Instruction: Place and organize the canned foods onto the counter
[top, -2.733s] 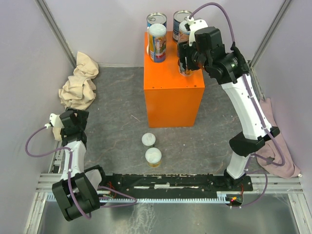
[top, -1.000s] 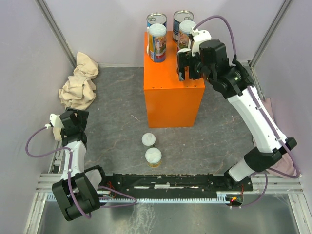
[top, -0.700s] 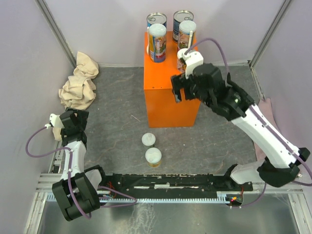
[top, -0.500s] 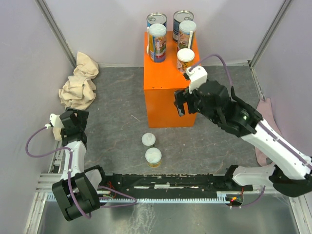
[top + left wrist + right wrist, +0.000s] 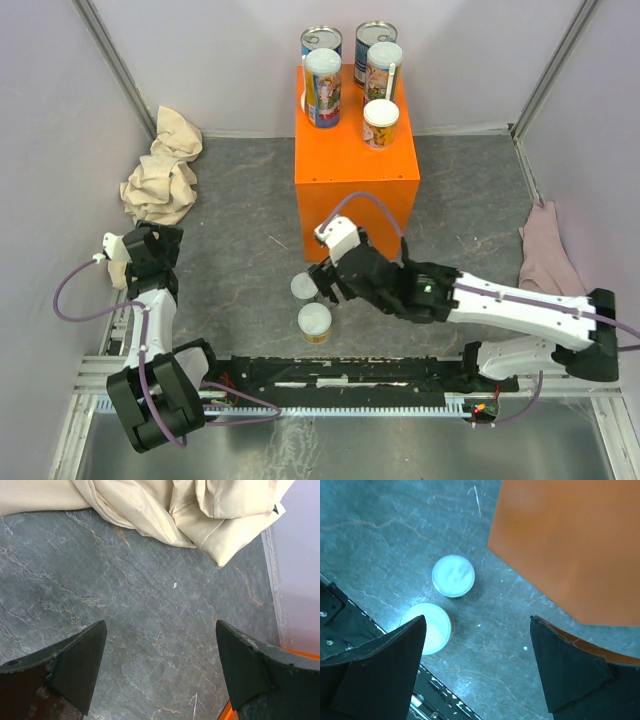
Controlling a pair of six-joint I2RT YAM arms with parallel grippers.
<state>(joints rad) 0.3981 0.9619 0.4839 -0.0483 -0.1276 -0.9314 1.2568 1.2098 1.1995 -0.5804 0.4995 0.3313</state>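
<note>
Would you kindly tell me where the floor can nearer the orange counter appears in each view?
Top external: the can on the floor, just below the orange counter, lower centre.
Left wrist: not in it.
Right wrist: the can left of centre, above the other floor can.
Shared landmark: the orange counter, upper right in the right wrist view.

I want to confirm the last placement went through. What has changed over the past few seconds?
The right fingers let go of a white-lidded can on the right side of the counter top. The arm then swung back and down, and they now hang open over the two floor cans. The left arm, the other four cans on top and both floor cans stayed put.
</note>
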